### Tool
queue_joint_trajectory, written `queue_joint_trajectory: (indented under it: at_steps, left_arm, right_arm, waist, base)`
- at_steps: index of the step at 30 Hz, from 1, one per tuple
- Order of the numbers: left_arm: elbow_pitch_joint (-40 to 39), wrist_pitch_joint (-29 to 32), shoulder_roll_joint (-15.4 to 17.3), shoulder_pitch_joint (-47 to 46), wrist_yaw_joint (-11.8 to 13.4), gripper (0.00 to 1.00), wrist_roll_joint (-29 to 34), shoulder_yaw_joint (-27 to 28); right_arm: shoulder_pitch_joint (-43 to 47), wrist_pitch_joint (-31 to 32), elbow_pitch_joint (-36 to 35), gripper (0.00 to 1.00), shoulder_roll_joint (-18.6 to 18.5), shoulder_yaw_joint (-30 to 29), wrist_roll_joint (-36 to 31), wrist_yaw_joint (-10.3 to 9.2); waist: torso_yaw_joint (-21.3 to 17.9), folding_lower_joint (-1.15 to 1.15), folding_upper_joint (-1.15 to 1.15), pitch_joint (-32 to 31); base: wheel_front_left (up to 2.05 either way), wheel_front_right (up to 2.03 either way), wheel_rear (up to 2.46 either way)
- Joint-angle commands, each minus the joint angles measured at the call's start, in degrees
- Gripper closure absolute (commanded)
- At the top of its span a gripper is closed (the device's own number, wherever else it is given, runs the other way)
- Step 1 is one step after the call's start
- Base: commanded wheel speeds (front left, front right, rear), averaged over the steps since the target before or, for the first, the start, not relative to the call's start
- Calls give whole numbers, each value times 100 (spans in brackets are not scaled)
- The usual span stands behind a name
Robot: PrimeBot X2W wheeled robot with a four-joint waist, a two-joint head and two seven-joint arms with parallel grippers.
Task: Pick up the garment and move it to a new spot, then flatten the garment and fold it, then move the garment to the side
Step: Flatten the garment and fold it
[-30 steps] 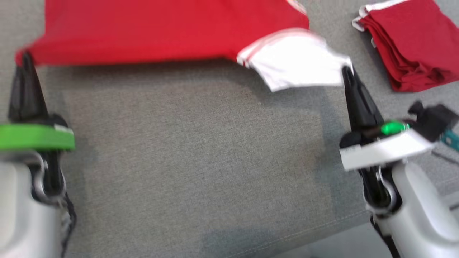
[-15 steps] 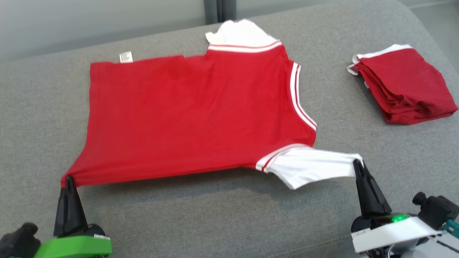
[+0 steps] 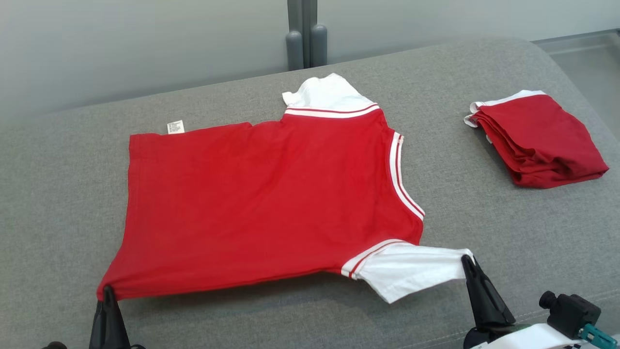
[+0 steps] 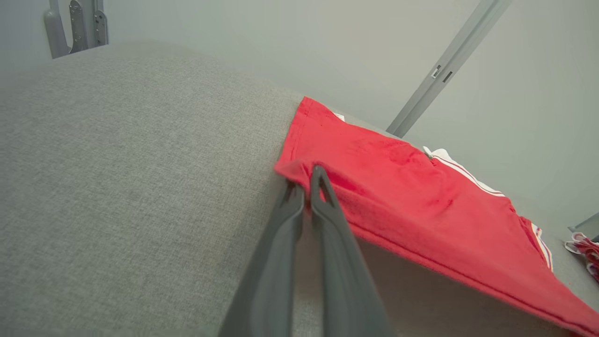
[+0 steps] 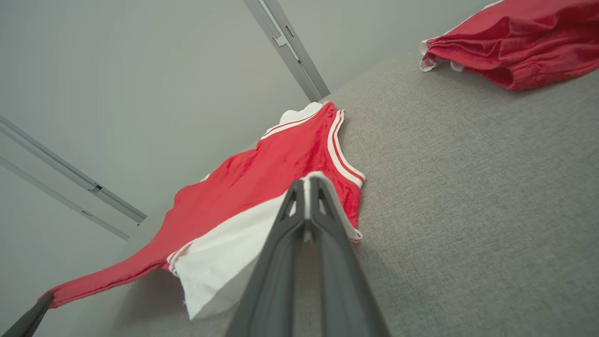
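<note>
The garment (image 3: 261, 203) is a red T-shirt with white sleeves and striped trim, spread over the grey cushion (image 3: 484, 228). Its near edge is lifted off the cushion and casts a shadow. My left gripper (image 3: 105, 289) is shut on the near left hem corner, seen up close as the red corner (image 4: 299, 169) in the left wrist view, where the left gripper (image 4: 309, 175) pinches it. My right gripper (image 3: 466, 259) is shut on the tip of the white near sleeve (image 3: 411, 269). The right wrist view shows that gripper (image 5: 306, 185) pinching the white sleeve (image 5: 224, 252).
A folded red garment (image 3: 537, 138) lies at the cushion's far right, also seen as the folded pile (image 5: 510, 42) in the right wrist view. A pale wall with a grey vertical rail (image 3: 304, 34) stands behind the cushion. The cushion's rounded right edge drops away past the folded pile.
The head camera has tilted up, so the whole shirt and the back wall now show. Both grippers keep their hold on the near corners, now low in the picture.
</note>
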Motion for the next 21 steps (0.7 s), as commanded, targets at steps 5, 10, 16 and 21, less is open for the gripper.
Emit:
queue_joint_trajectory:
  at_steps: [5, 10, 16, 21]
  left_arm:
    - [400, -13, 6, -321, -62, 100, -66, -168]
    - [628, -13, 6, -565, -83, 100, -97, -270]
    - [934, -13, 6, -858, -95, 100, -229, -300]
    - [1356, -14, 6, -1220, -124, 100, -233, -445]
  right_arm:
    - [-191, 38, 421, 100, -30, 155, -84, 0]
    - [-445, -4, 774, 100, -2, 211, -62, 0]
    - [-800, -38, 1198, 100, -2, 260, -45, 0]
    - [-1195, -55, 1612, 100, 47, 283, -13, 1]
  waist:
    - [-17, 1, 0, -130]
    - [13, 1, 0, -174]
    - [76, 1, 0, -287]
    - [120, 1, 0, -379]
  base:
    - [0, 0, 0]
    - [0, 0, 0]
    - [0, 0, 0]
    - [0, 0, 0]
